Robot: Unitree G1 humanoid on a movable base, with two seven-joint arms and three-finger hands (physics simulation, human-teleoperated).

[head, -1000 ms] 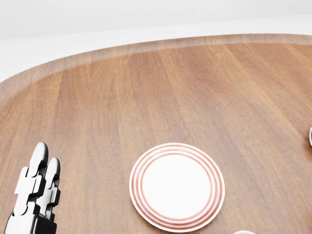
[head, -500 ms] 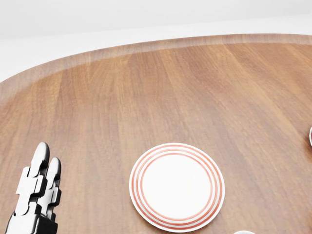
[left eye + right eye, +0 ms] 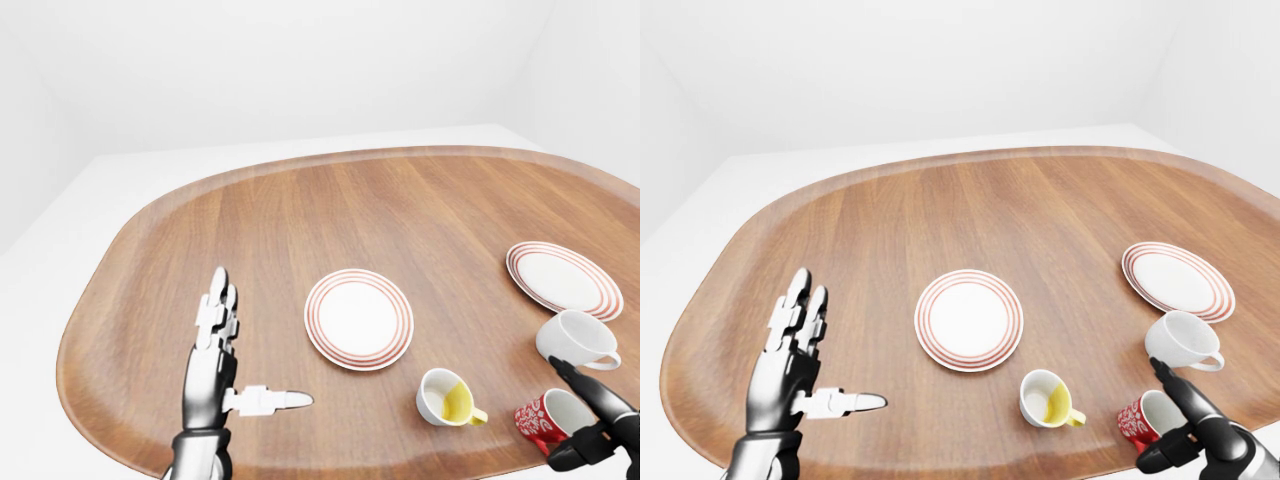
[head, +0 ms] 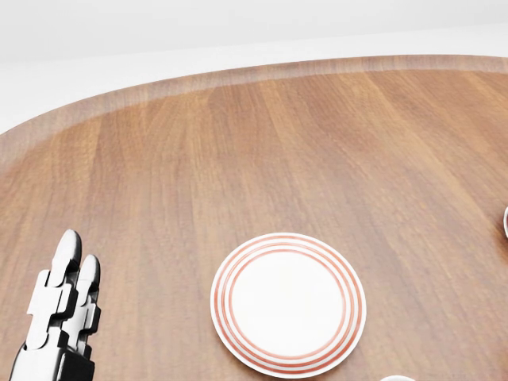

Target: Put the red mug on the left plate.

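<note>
The red mug (image 3: 1137, 421) with a white pattern stands upright near the bottom right of the wooden table (image 3: 940, 220). My right hand (image 3: 1152, 415) is dark, and its open fingers stand on either side of the mug without closing round it. The left plate (image 3: 968, 320), white with red rings, lies empty at the table's middle. It also shows in the head view (image 4: 287, 304). My left hand (image 3: 250, 345) is open and flat, its thumb pointing right, hovering left of that plate. Its fingers (image 4: 65, 295) show at the bottom left of the head view.
A white mug with a yellow inside (image 3: 1045, 398) stands between the left plate and the red mug. A white mug (image 3: 1183, 342) lies just above the red mug. A second red-ringed plate (image 3: 1177, 281) lies at the right.
</note>
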